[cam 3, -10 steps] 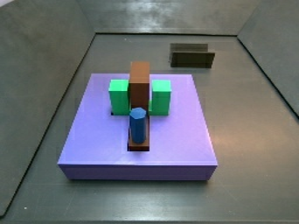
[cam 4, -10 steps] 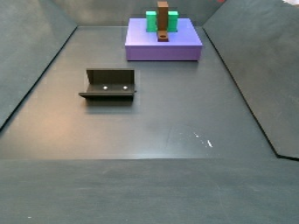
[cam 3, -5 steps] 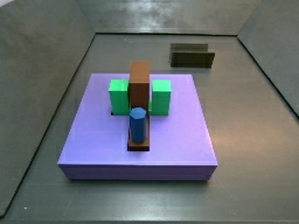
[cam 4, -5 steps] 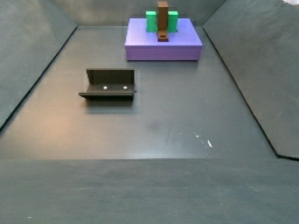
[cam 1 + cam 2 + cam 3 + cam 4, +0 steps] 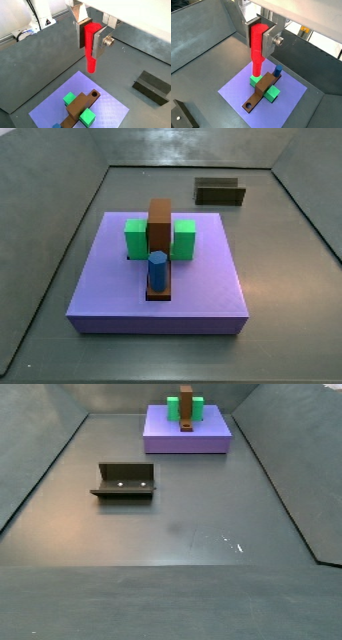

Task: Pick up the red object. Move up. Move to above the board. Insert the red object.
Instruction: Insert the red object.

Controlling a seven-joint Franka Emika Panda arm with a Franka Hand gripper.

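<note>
- My gripper [image 5: 92,36] is visible only in the wrist views; it hangs high above the purple board [image 5: 112,105], clamped on the red object [image 5: 91,46], which sits upright between the silver finger plates [image 5: 105,41].
- The red object [image 5: 257,47] extends below the fingers, its lower end free in the air, apart from the board [image 5: 234,89].
- On the board lies a brown bar [image 5: 81,104] with an open round hole [image 5: 95,93] at one end, flanked by green blocks [image 5: 87,116].
- A blue peg [image 5: 278,70] stands at the bar's other end.
- In both side views the board [image 5: 201,293] carries the bar [image 5: 160,233] and green blocks [image 5: 136,238], the blue peg [image 5: 158,271] visible in only one; my gripper is out of frame.
- The fixture [image 5: 124,481] stands on the floor, well apart from the board [image 5: 211,442].
</note>
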